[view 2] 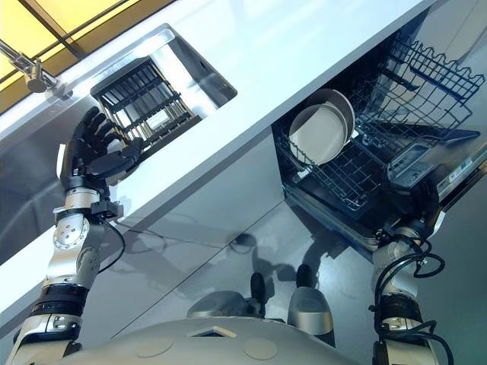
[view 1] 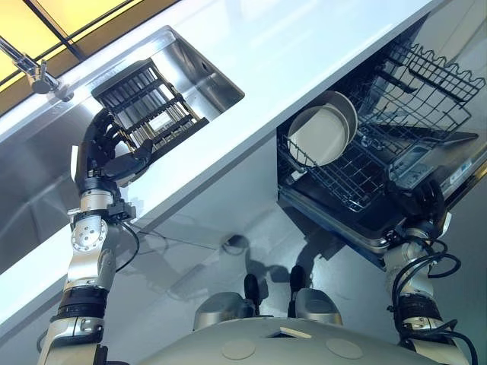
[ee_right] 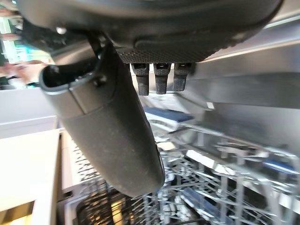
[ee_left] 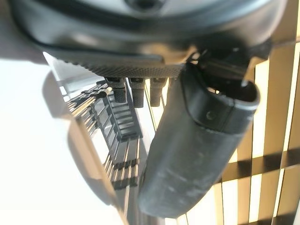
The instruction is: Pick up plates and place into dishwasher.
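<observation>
Two pale round plates [view 1: 321, 131] stand on edge, one behind the other, in the dishwasher's lower wire rack [view 1: 335, 179]. My right hand [view 1: 423, 202] hangs open at the front edge of the pulled-out rack, below and to the right of the plates, holding nothing; the right wrist view shows its thumb [ee_right: 110, 126] straight above the wire baskets. My left hand [view 2: 91, 152] is open over the sink's near edge. Its thumb [ee_left: 192, 150] points at a dark slatted dish rack [view 1: 148, 103] that sits in the sink, and I see nothing in its grasp.
A steel sink [view 1: 217, 80] is set in the white counter [view 1: 304, 46], with a faucet [view 1: 34, 74] at the far left. The dishwasher's lower rack [view 1: 430, 80] is pulled out. The dishwasher's open door [view 1: 415, 161] lies near my right hand.
</observation>
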